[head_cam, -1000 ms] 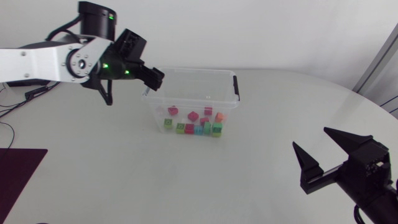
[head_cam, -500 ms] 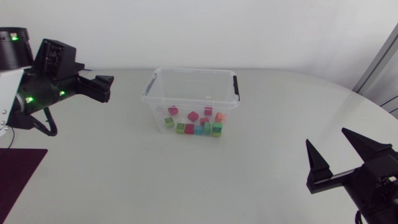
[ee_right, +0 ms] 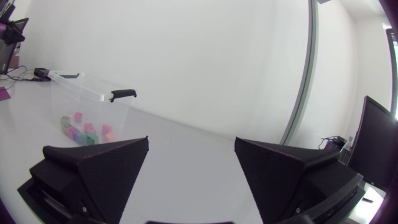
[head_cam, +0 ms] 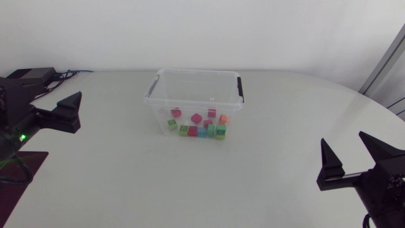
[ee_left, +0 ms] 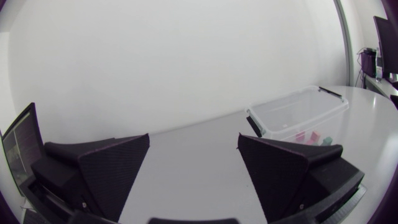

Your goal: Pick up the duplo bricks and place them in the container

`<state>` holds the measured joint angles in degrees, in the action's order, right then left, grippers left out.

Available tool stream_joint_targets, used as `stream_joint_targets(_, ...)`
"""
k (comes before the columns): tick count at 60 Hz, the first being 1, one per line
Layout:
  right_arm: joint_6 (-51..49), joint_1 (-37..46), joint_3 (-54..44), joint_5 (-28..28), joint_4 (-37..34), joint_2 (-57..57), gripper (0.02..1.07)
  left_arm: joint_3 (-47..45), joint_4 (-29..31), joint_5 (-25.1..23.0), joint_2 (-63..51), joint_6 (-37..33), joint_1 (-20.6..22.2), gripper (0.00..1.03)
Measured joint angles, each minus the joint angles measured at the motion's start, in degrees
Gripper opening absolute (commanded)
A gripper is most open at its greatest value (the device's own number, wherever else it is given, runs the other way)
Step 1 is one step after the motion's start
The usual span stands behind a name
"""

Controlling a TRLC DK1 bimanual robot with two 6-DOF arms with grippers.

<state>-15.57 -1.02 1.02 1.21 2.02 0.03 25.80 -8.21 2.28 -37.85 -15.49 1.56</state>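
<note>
Well, the duplo bricks [head_cam: 202,132] lie inside the clear container [head_cam: 190,102].

The left gripper [ee_left: 194,140] is matte black: two broad wedge-shaped fingers [ee_left: 112,168] with a fine-grained surface, each tapering from a blocky base to a blunt point. The boxy black housing [head_cam: 16,104] behind it carries a small green light [head_cam: 23,136]. The right gripper [ee_right: 191,142] has the same pair of black wedges, mounted on a straight black crossbar [head_cam: 338,182] ahead of a dark wrist body [head_cam: 386,190].
</note>
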Motion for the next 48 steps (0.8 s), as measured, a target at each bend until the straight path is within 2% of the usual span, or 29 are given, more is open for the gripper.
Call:
stream_joint_targets(11,3.50,0.02,-0.02,1.64,1.27,0.00,1.02,-6.86,-0.44,0.17,11.08,3.15,-0.61,0.99)
stream_joint_targets(48,11.39,0.39,0.00,-0.13,-0.61,0.00,1.02,-20.26,6.03,-1.22,31.06,11.19,-1.01,0.98)
